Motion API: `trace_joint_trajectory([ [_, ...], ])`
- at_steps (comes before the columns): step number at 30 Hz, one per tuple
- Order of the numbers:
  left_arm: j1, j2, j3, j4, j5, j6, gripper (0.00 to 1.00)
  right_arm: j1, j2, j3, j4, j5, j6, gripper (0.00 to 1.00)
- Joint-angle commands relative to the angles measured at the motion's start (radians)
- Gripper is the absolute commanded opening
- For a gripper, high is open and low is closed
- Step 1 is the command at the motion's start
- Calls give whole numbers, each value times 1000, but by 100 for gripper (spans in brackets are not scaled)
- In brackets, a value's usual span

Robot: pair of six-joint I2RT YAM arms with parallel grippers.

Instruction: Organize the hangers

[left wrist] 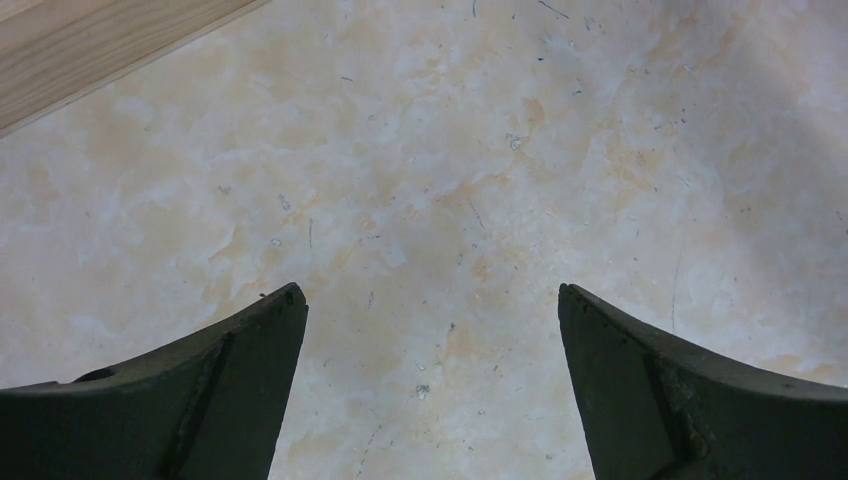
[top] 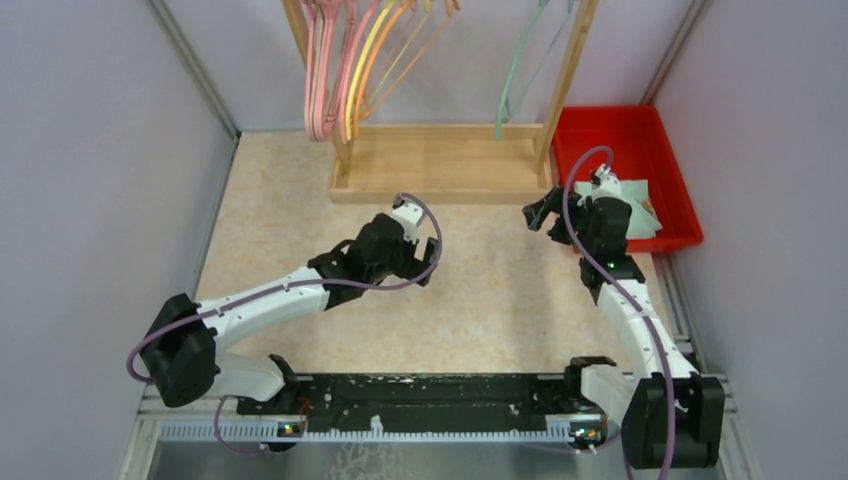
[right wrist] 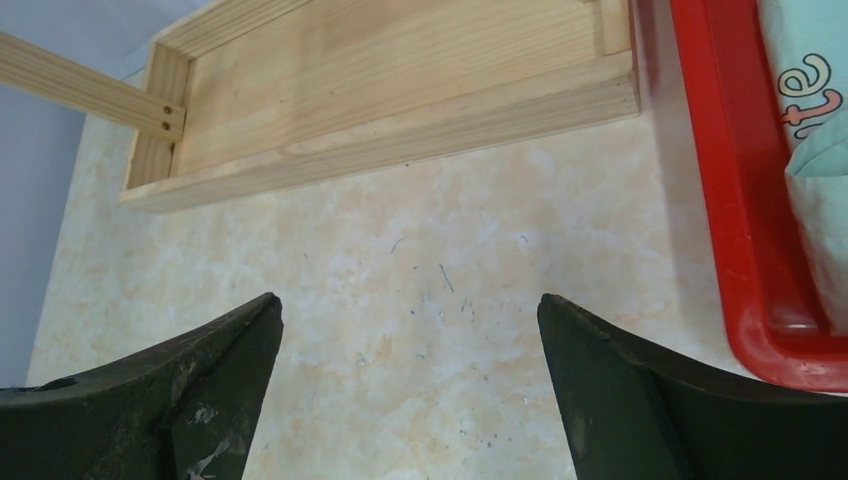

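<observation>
**hangers on rack; both tools wide and empty**

hidden or cut off: the hangers [top: 320, 60] hang on the wooden rack [top: 440, 165], on the far side of both tools. their hooked tops run off the upper edge of the overhead view, so the hooks and rail cannot be inspected. the strands overlap, so no firm count is possible. beyond the left tool [top: 428, 262] are a pink bunch [top: 316, 100] of several, one yellow hanger [top: 358, 70] and at least two orange or beige hangers [top: 388, 55]. beyond the right tool [top: 540, 214], well apart from that group, are one or two pale green hangers [top: 503, 95].

view differences: neither wrist view shows a hanger. the left wrist view shows the left tool with jaws spread wide and nothing between them. bare counter [left wrist: 450, 150] lies beneath it, and a corner of rack wood sits at its far left. the right wrist view shows the right tool equally wide and empty, with the rack's base tray just beyond it. a red bin [right wrist: 730, 200] lies to its right, holding a pale printed item [right wrist: 815, 100] that is cut off at the edge.

counts: two tools, one rack, one bin.
</observation>
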Motion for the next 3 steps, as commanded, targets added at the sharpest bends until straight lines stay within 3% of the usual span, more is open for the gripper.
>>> trace_joint_trajectory([
  [1, -1, -23, -16, 50, 5, -4, 100, -4, 10, 18, 47, 9, -49, 99],
  [3, -2, -32, -21, 51, 1, -2, 100, -4, 7, 24, 35, 23, -52, 99],
])
